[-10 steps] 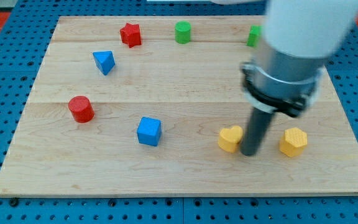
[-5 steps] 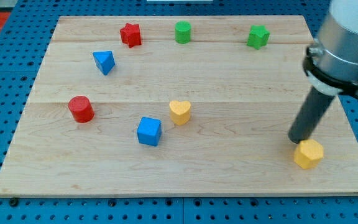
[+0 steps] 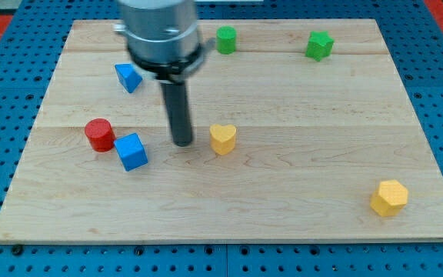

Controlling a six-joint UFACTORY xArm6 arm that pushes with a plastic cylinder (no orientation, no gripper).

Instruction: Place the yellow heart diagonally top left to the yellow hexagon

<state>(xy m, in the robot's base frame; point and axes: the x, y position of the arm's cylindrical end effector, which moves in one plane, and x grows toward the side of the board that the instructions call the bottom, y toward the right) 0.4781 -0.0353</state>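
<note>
The yellow heart (image 3: 222, 139) lies a little left of the board's middle. The yellow hexagon (image 3: 389, 198) lies near the bottom right corner, far to the heart's lower right. My tip (image 3: 182, 143) rests on the board just left of the heart, with a small gap between them. It stands to the right of the blue cube (image 3: 131, 151).
A red cylinder (image 3: 98, 135) touches the blue cube's upper left. A blue triangular block (image 3: 128, 77) lies at upper left. A green cylinder (image 3: 225, 39) and a green star (image 3: 319, 45) lie along the top edge. The arm hides part of the top left.
My tip moved from beside the yellow hexagon at right to just left of the heart. The blue cube has shifted left, next to the red cylinder. The hexagon sits slightly lower right.
</note>
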